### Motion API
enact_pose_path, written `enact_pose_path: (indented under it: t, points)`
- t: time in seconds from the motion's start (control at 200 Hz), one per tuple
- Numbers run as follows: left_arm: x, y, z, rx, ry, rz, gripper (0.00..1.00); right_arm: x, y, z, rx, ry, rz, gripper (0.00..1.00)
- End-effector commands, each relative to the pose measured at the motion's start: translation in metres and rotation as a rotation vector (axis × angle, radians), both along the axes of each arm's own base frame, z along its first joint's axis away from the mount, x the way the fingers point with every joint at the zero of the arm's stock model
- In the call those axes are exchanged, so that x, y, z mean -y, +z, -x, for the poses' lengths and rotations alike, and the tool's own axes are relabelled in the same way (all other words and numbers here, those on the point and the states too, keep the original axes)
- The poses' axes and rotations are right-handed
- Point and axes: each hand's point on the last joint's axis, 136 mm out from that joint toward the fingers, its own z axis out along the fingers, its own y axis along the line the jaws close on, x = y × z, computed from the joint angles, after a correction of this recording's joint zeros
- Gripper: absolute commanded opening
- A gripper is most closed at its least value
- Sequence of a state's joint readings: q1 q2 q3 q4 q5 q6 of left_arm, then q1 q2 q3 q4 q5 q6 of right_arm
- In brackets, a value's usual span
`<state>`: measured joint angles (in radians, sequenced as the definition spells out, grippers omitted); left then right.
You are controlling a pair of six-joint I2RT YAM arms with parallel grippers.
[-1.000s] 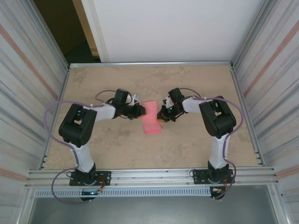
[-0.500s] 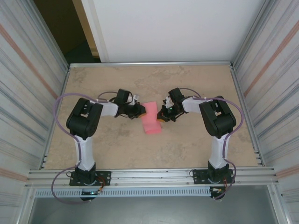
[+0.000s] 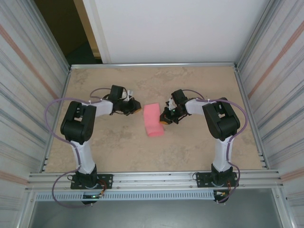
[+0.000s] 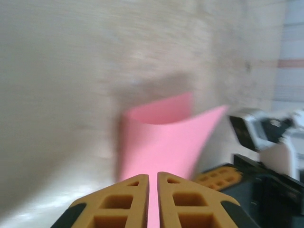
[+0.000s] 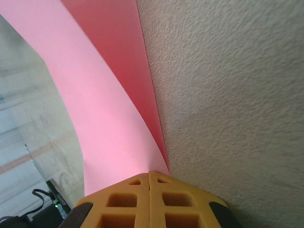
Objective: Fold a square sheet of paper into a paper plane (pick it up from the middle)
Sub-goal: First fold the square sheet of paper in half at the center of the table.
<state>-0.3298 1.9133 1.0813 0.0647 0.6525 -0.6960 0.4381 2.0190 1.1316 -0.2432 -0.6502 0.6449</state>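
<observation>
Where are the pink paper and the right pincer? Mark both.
pink paper [image 3: 153, 119]: top external view, middle of its upper face.
right pincer [image 5: 148, 176]: right wrist view, between its closed tips, which pinch the paper's edge.

Both arms are the same build: the left arm [image 3: 76, 126] and the right arm [image 3: 221, 121] have chunky black joint housings, white link tubes and a lavender cable [image 3: 47, 116] looping off the side. The fingers [image 4: 124, 202] are mustard-orange blocks with square pockets moulded in, with black at the corners behind the tips.
</observation>
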Motion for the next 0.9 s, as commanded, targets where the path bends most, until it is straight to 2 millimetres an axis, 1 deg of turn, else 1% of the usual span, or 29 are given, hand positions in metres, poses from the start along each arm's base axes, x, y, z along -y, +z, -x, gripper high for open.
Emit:
enact_pose_path:
  t: [0.0,0.04,0.09,0.205,0.326,0.416,0.476,0.511,0.516,0.526,0.561,0.687,0.782,0.897]
  points:
    - [0.032,0.016,0.013,0.030,-0.060,0.083,0.14,0.094,-0.114,0.068,-0.238,-0.045,0.507,0.00]
    - [0.039,0.009,0.016,0.013,-0.074,0.081,0.14,0.094,-0.115,0.068,-0.240,-0.047,0.508,0.00]
    - [0.044,0.001,0.016,0.004,-0.079,0.069,0.14,0.094,-0.116,0.069,-0.242,-0.044,0.508,0.00]
    - [0.043,-0.011,0.009,-0.007,-0.073,0.039,0.14,0.094,-0.117,0.070,-0.243,-0.042,0.509,0.00]
    - [0.032,-0.029,0.000,-0.037,-0.058,-0.026,0.14,0.094,-0.117,0.071,-0.243,-0.039,0.512,0.00]
    - [0.019,-0.042,-0.007,-0.057,-0.032,-0.056,0.14,0.096,-0.118,0.072,-0.245,-0.036,0.518,0.00]
    - [0.010,-0.048,-0.013,-0.065,-0.014,-0.066,0.14,0.097,-0.118,0.073,-0.245,-0.035,0.524,0.00]
    - [0.006,-0.046,-0.018,-0.059,-0.010,-0.067,0.14,0.098,-0.119,0.074,-0.249,-0.035,0.527,0.00]
    - [0.005,-0.052,-0.018,-0.071,-0.009,-0.071,0.14,0.098,-0.119,0.075,-0.249,-0.035,0.527,0.00]
    - [0.004,-0.057,-0.018,-0.083,-0.007,-0.075,0.14,0.098,-0.119,0.074,-0.248,-0.036,0.528,0.00]
    - [0.000,-0.062,-0.021,-0.099,0.001,-0.078,0.14,0.098,-0.119,0.074,-0.249,-0.036,0.528,0.00]
    - [-0.013,-0.069,-0.038,-0.104,0.034,-0.099,0.14,0.100,-0.121,0.076,-0.257,-0.040,0.536,0.00]
    - [-0.019,-0.072,-0.045,-0.109,0.029,-0.134,0.14,0.100,-0.121,0.075,-0.257,-0.045,0.538,0.00]
    - [-0.023,-0.065,-0.054,-0.096,0.018,-0.174,0.14,0.100,-0.119,0.074,-0.253,-0.052,0.539,0.00]
